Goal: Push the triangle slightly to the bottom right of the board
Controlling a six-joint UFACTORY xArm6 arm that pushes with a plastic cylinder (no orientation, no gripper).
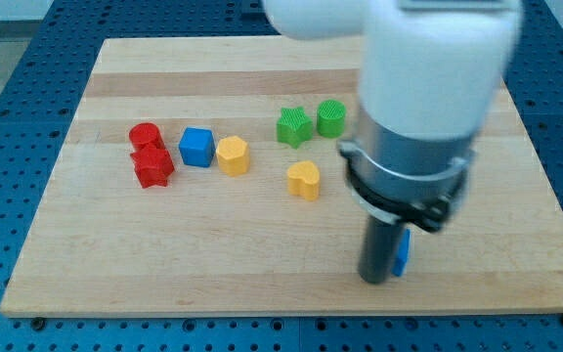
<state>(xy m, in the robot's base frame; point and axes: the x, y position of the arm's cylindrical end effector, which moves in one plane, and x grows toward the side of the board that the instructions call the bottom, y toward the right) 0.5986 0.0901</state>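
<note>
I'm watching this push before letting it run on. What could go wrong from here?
The arm hides most of the blue block, and my tip can be seen beside it, but contact is unconfirmed. That block already sits near the board's bottom edge; an overlong push might slide it off.

Taking the yellow heart block (304, 180) as the landmark, the worktop (164, 264) below it and off to the view's bottom left lies open. Above it stand the green star block (294, 126) and green cylinder (331, 117); leftward, the yellow hexagon block (232, 154), blue cube (196, 147) and two red blocks (151, 156) form a barrier. To its right, my arm (409, 147) fills the passage, with a blue block (403, 253) pressed beside it.
</note>
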